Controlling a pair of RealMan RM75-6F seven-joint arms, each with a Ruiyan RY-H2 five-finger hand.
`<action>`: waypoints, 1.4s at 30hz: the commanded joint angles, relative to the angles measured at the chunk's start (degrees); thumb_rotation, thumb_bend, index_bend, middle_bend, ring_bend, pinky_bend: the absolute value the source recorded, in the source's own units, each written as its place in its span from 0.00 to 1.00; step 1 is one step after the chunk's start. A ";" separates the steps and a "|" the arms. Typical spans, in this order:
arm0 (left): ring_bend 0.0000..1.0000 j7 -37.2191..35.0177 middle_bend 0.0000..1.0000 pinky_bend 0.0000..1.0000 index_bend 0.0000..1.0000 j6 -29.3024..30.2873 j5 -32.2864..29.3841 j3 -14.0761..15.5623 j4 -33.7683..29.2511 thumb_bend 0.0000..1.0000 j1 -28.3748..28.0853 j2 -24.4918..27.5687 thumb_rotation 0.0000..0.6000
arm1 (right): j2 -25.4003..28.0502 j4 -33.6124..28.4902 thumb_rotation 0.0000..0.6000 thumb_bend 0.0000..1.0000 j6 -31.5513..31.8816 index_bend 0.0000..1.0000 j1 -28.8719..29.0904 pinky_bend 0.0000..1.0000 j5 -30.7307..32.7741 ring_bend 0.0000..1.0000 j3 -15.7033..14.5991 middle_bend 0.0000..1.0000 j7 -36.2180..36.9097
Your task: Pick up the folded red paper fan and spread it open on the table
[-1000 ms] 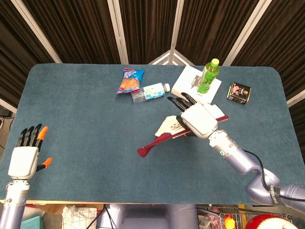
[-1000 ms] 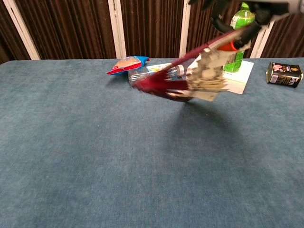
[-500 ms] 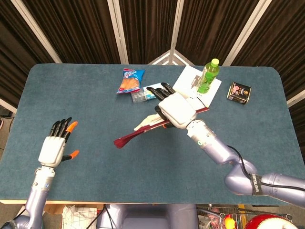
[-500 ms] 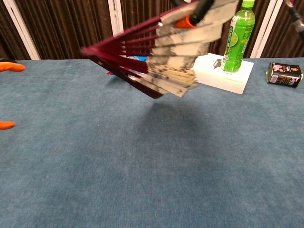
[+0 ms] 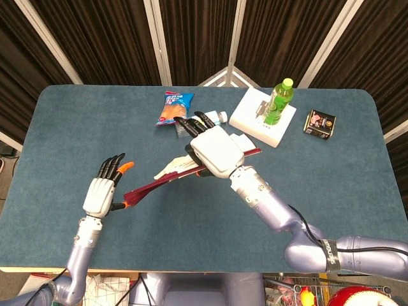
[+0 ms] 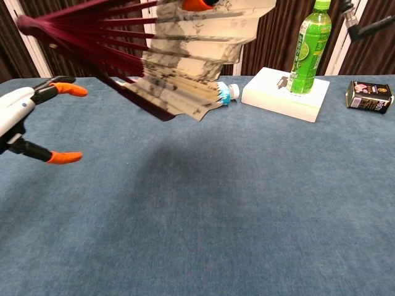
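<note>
1. The right hand [image 5: 215, 150] grips the partly spread red paper fan [image 5: 167, 176] above the table [image 5: 57, 134].
2. The fan's long axis slants down-left, its handle end just beside the left hand [image 5: 102, 192], whose fingers [image 5: 115, 164] are apart, holding nothing.

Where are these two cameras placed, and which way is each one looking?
Head view: high up, looking steeply down on the blue table; both arms show, with the left hand open and the right hand holding the fan.
Chest view: low, looking level across the table toward the curtains; the left hand and a right fingertip show.
Shared: fan, green bottle.
</note>
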 commanded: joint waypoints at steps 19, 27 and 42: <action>0.00 -10.96 0.09 0.02 0.38 0.69 -0.54 -3.24 7.39 0.32 -6.38 -9.64 1.00 | -1.74 -4.29 1.00 0.37 5.22 0.84 1.62 0.09 2.30 0.16 -1.18 0.10 -1.66; 0.00 -9.70 0.15 0.04 0.49 -1.69 -2.58 -5.52 9.51 0.38 -9.70 -12.21 1.00 | -1.39 -4.88 1.00 0.37 5.19 0.85 1.94 0.09 2.58 0.16 -1.74 0.10 -1.38; 0.00 -12.55 0.31 0.11 0.68 -4.08 -5.58 -7.31 20.85 0.47 -13.00 -15.55 1.00 | -0.25 -3.28 1.00 0.37 6.89 0.85 -2.31 0.09 -2.46 0.16 -4.35 0.10 4.37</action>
